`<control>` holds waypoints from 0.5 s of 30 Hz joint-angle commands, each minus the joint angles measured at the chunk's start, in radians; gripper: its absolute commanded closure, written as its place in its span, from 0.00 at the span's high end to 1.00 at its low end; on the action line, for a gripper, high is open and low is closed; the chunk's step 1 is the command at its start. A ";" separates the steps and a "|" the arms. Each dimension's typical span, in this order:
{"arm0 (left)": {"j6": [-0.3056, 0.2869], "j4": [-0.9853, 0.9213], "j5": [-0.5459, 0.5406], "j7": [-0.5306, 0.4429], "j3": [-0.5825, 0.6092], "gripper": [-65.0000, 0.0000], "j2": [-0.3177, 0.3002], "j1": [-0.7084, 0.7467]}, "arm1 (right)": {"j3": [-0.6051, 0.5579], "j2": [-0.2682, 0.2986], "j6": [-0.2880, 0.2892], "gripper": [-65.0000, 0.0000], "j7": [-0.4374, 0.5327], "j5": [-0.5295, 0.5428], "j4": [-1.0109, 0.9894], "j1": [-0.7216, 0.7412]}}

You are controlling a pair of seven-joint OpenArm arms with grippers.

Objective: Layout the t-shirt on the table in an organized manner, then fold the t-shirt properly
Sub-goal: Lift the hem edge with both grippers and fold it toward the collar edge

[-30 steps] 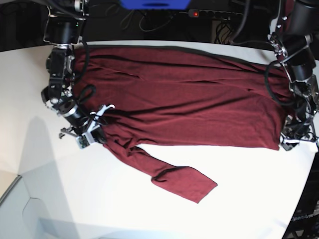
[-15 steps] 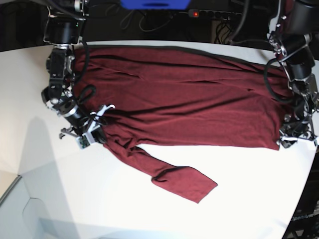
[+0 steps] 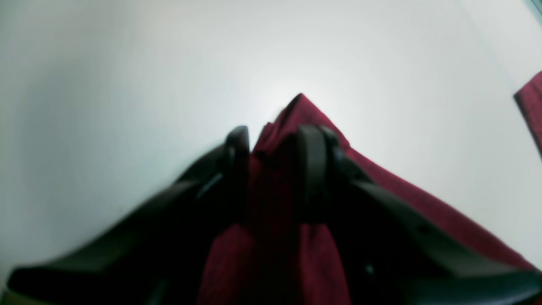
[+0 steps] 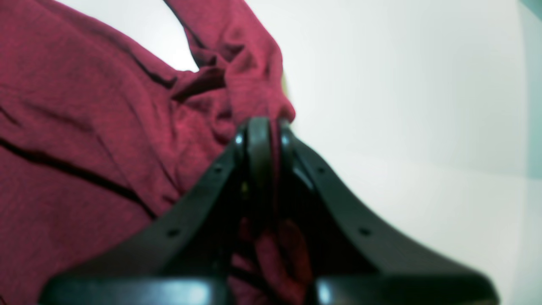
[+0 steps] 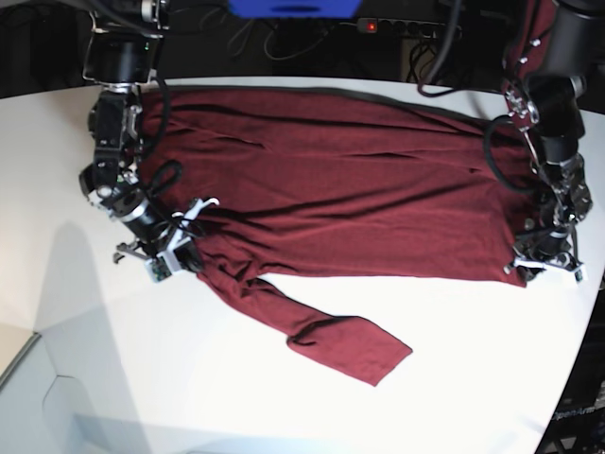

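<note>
A: Biggest first. The table (image 5: 284, 407) is lying white and bare in front, and the t-shirt (image 5: 340, 189) is spreading across its far half, long axis running side to side in the base view, one sleeve (image 5: 321, 331) trailing toward the near edge.

B: Arms?

A: One at each end of the shirt. The right gripper (image 5: 175, 251) is sitting at the base view's left, where that sleeve meets the body. The left gripper (image 5: 546, 260) is at the base view's right, on the near corner of the hem.

B: Are they holding?

A: Only the right one is gripping cloth. In the right wrist view the right gripper (image 4: 271, 127) is clenching tight, a thin fold of fabric pinched between nearly touching jaws. In the left wrist view the left gripper (image 3: 271, 135) is not yet clamping the cloth between its fingers, the jaws standing a little apart with the maroon corner poking out beyond the fingertips (image 3: 311, 140).

B: What does the next move turn on?

A: My read: the shirt is lying along its long axis with only the right gripper holding it, body away from the near edge, so any pull or fold is depending on the left gripper closing too. The loose sleeve is nearer the right arm.
</note>
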 commanded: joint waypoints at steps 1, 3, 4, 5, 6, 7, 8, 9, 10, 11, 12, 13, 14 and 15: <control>-0.005 -0.018 0.021 -0.030 -0.003 0.29 -0.017 -0.024 | 0.002 0.005 -0.004 0.00 0.027 0.017 0.018 0.019; -0.005 -0.064 0.051 -0.052 -0.003 0.35 -0.017 -0.042 | 0.002 0.005 -0.004 0.00 0.027 0.017 0.018 0.018; -0.005 -0.081 0.058 -0.053 -0.003 0.40 -0.015 -0.045 | 0.002 0.005 -0.004 0.00 0.027 0.017 0.018 0.018; -0.005 -0.087 0.059 -0.052 -0.003 0.45 -0.015 -0.045 | 0.000 0.005 -0.004 0.00 0.027 0.017 0.018 0.018; -0.005 -0.092 0.062 -0.052 -0.003 0.49 -0.014 -0.045 | 0.000 0.005 -0.004 0.00 0.027 0.017 0.018 0.018; -0.005 -0.093 0.064 -0.052 -0.003 0.53 -0.009 -0.045 | 0.000 0.005 -0.004 0.00 0.027 0.017 0.018 0.018; -0.005 -0.093 0.068 -0.052 -0.003 0.54 0.000 -0.045 | 0.000 0.005 -0.004 0.00 0.027 0.017 0.018 0.016; -0.005 -0.093 0.068 -0.052 -0.001 0.53 0.003 -0.042 | 0.000 0.005 -0.004 0.00 0.027 0.017 0.018 0.016; -0.010 -0.095 0.068 -0.052 -0.001 0.51 0.005 -0.040 | 0.002 0.005 -0.004 0.00 0.027 0.017 0.018 0.016; -0.010 -0.095 0.068 -0.052 -0.001 0.49 0.008 -0.039 | 0.002 0.005 -0.004 0.00 0.027 0.017 0.018 0.018; -0.013 -0.095 0.068 -0.052 -0.001 0.46 0.009 -0.039 | 0.002 0.005 -0.004 0.00 0.027 0.017 0.018 0.018; -0.014 -0.095 0.068 -0.052 -0.001 0.40 0.011 -0.039 | 0.002 0.005 -0.004 0.00 0.027 0.017 0.018 0.018; -0.014 -0.095 0.068 -0.052 -0.001 0.34 0.011 -0.037 | 0.002 0.005 -0.004 0.00 0.027 0.017 0.018 0.018; -0.014 -0.095 0.068 -0.052 -0.001 0.24 0.011 -0.037 | 0.002 0.005 -0.004 0.00 0.027 0.017 0.018 0.019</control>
